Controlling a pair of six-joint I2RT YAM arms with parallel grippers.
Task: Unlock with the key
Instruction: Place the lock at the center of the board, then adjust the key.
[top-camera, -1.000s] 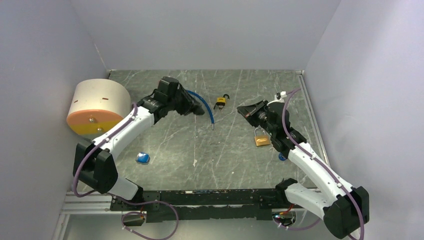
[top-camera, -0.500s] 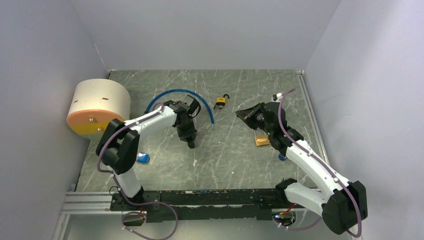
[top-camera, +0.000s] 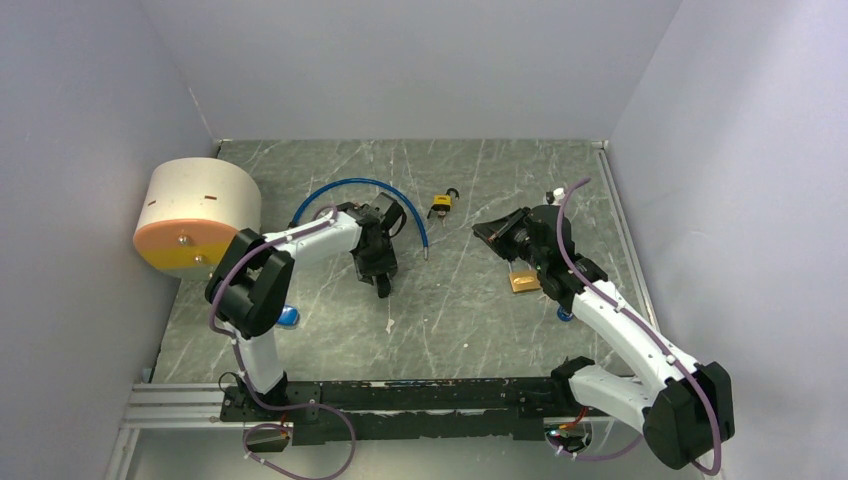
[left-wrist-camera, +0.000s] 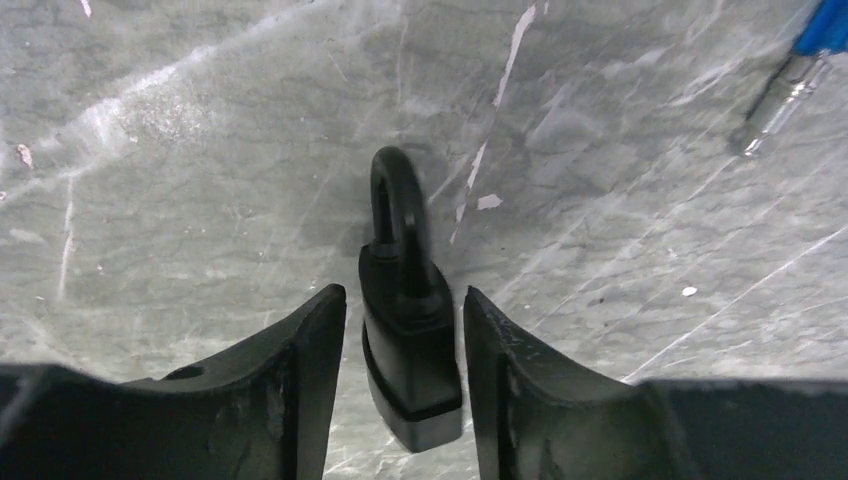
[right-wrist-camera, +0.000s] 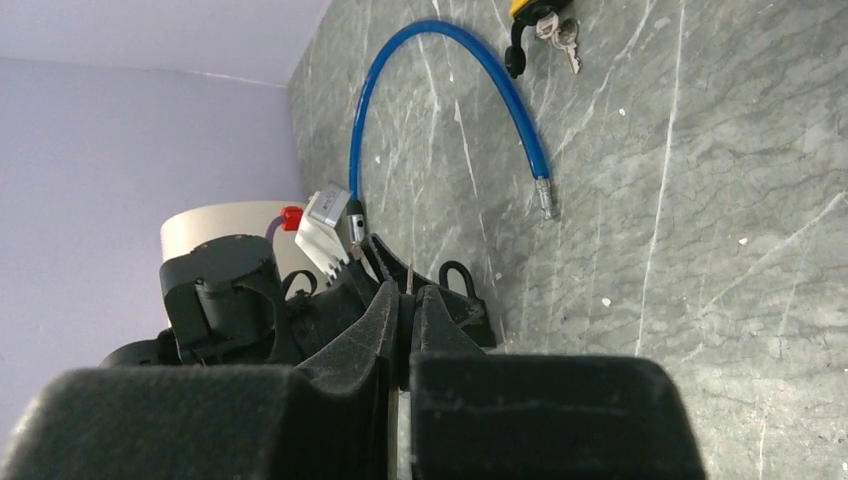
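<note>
Two arms on a dark rail (top-camera: 400, 395) at the near edge of a grey-green marbled table (top-camera: 450, 330).

1. Small blue object (top-camera: 288, 317), near left, lying beside the left arm's elbow.
2. Brass padlock (top-camera: 522, 281), near right, lying flat and partly under the right arm.
3. Left gripper (left-wrist-camera: 402, 295), left of centre, pointed down at the table. Jaws partly apart, one finger (left-wrist-camera: 310, 340) on each side of item 4, a narrow gap showing on both sides; nothing clamped.
4. Black padlock (left-wrist-camera: 410, 350), the task's lock, standing on its narrow side on the table between those fingers, shackle pointing away from the wrist. Seen from the right wrist as a dark body with its loop up (right-wrist-camera: 465, 300), just beyond the right fingertips.
5. Right gripper (right-wrist-camera: 405, 295), right of centre, well apart from item 3, aimed toward the left arm. Jaws pressed together on a thin sliver (right-wrist-camera: 408, 272) that sticks out at the tips; too small to name.
6. Blue cable (top-camera: 370, 185), arched on the table behind the left gripper, bare metal tip on its right end.
7. Yellow padlock (top-camera: 441, 205), centre far, with keys (right-wrist-camera: 560, 35) attached.
8. Cream drum with orange lower face (top-camera: 195, 215), far left, against the wall.
</note>
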